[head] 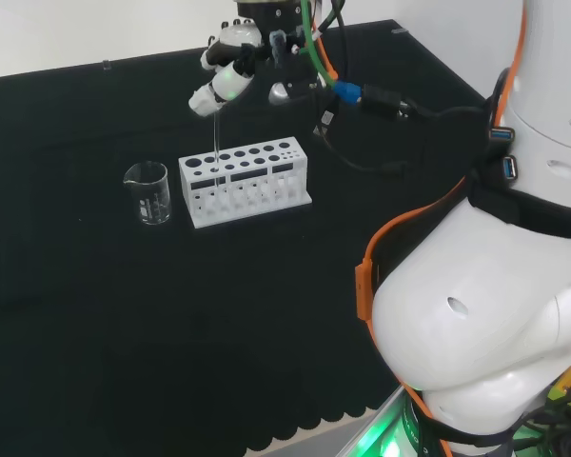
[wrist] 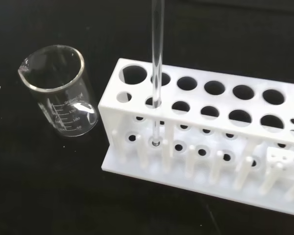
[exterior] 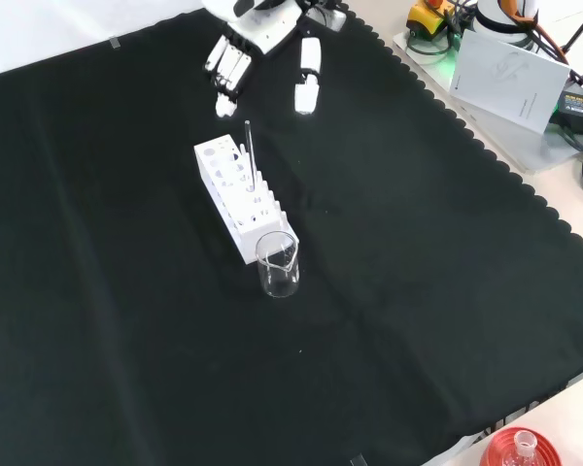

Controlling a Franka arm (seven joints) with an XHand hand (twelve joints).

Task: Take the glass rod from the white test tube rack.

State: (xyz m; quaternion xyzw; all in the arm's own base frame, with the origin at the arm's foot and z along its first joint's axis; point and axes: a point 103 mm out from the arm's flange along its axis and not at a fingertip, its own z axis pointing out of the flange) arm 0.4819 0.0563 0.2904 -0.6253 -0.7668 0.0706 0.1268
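A white rack [head: 245,181] is seen left of centre in the head view, on a black worktop [head: 171,314]. A glass rod [wrist: 157,68] stands upright in a hole near the rack's end, its tip on the base plate. A beaker [head: 148,193] stands just beside that end. The hand [head: 226,78] is held above the rod's top; the rod is not pinched.

The rod [wrist: 158,58] is clear, smooth glass, as is the glossy beaker [wrist: 59,93]. The rack [wrist: 206,142] looks like matt white plastic. Black matt cloth [exterior: 418,291] covers the table. The robot hand [head: 226,71] has glossy plastic shells.
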